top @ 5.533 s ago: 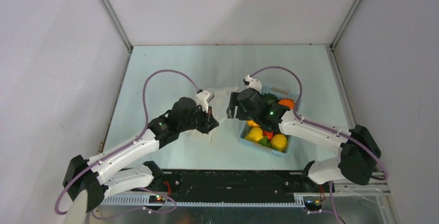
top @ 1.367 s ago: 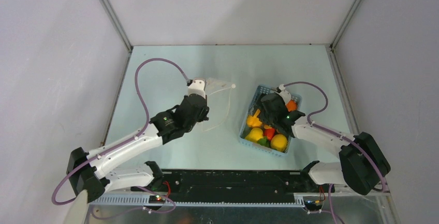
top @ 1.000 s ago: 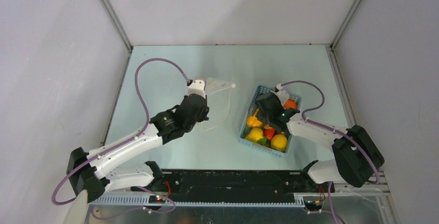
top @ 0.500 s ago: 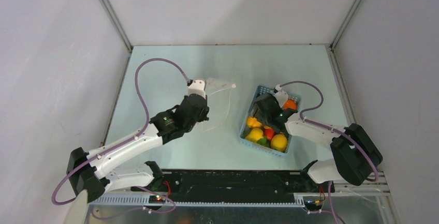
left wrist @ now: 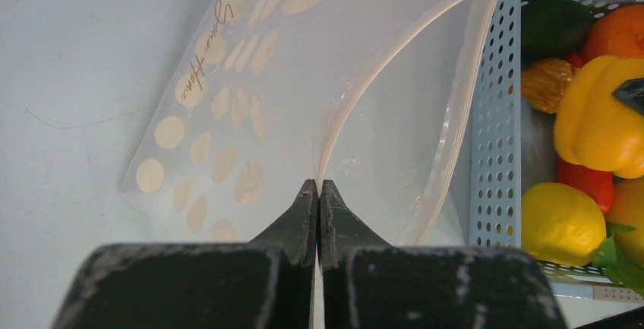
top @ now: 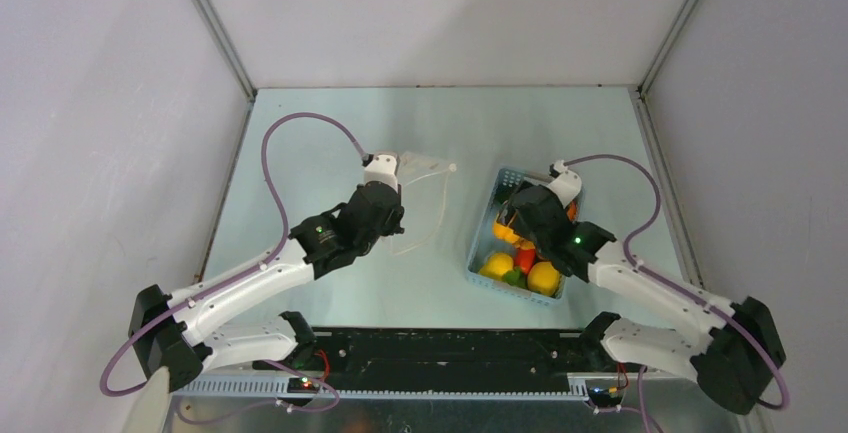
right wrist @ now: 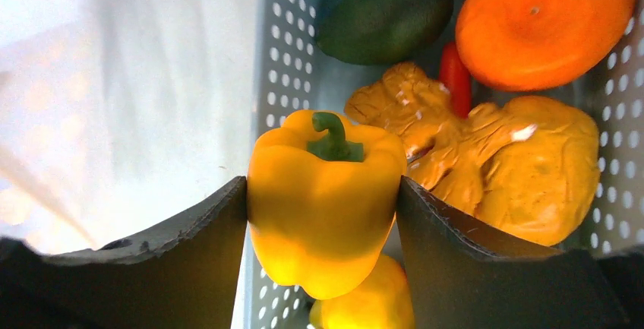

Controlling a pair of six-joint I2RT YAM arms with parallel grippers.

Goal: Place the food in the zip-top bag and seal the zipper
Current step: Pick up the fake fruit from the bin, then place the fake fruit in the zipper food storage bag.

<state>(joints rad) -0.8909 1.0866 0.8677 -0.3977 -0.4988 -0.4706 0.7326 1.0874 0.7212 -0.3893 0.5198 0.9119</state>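
The clear dotted zip-top bag lies left of the basket, its mouth gaping toward it. My left gripper is shut on the bag's upper rim, on the white zipper strip; from above that gripper sits at the bag. The slider is at the far corner. My right gripper is shut on a yellow pepper, held stem-up at the basket's left wall. Below it lie more food: an orange piece, a dark green piece, tan bits and a lemon.
The light blue perforated basket stands right of the bag, its wall almost against the bag's mouth. A lemon and a red pepper fill its near end. Side walls enclose the table.
My right gripper has closed on the yellow pepper, and the arm has swung out to the right. The left gripper and bag have moved a little up and sideways.
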